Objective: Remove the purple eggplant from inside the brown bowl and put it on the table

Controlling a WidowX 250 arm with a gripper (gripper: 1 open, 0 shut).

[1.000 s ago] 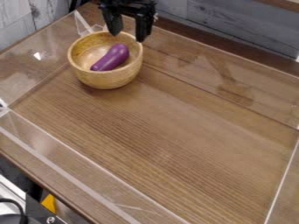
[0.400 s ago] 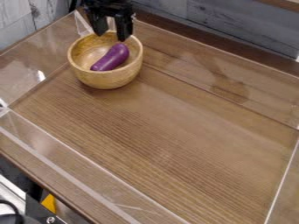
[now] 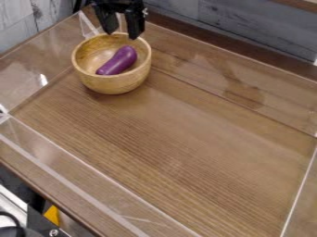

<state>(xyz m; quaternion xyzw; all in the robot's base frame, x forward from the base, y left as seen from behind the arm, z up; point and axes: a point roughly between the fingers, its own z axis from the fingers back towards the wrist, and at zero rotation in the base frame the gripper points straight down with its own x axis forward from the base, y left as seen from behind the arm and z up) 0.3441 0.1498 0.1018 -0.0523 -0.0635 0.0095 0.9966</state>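
The purple eggplant [image 3: 117,62] lies inside the brown bowl [image 3: 95,83], which stands at the far left of the table [image 3: 186,139]. My gripper [image 3: 119,30] hangs just above the bowl's far rim, pointing down. Its dark fingers [image 3: 107,26] stand apart, open, with nothing between them. The eggplant is below and slightly nearer than the fingertips, untouched.
Low clear plastic walls [image 3: 37,148] edge the tabletop on all sides. A grey plank wall [image 3: 247,23] runs behind the far edge. Bare wood-grain surface stretches to the right and front of the bowl.
The gripper has shifted to the left along the bowl's far rim, from over its right side to over its back middle. The eggplant and bowl have not moved.
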